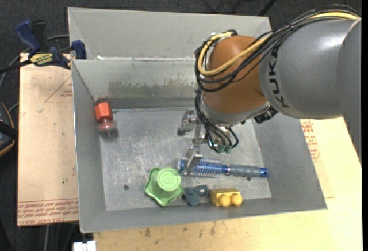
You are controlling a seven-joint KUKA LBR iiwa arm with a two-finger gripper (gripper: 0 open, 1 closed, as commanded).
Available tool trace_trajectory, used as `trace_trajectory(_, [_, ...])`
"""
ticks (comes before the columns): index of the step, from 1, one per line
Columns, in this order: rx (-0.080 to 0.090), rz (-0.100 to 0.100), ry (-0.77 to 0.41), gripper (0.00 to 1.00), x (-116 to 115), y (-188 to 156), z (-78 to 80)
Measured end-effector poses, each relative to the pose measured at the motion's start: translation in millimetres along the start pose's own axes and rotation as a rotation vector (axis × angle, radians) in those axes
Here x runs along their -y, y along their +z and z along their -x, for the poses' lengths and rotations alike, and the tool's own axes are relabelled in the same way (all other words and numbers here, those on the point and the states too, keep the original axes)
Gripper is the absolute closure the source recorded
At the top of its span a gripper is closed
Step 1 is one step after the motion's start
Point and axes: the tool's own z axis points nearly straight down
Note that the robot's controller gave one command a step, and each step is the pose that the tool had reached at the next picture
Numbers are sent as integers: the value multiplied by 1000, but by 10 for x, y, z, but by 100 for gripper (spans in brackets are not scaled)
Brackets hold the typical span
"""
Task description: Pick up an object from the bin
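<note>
Orange-capped wrist [233,77] reaches in from the right, pointing down; the blue brush [241,171] lies just beneath the pincer [194,155], whose spread I cannot tell.

One legible marking recorded: the brand name "KUKA" [275,79] in dark capitals, running lengthwise down the grey casing of the arm [316,65]. Nothing can be read on the bin [144,80] walls.
</note>
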Motion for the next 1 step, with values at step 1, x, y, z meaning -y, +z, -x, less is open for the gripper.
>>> trace_trajectory(1, [11, 1, -66, 0, 586, 842, -118])
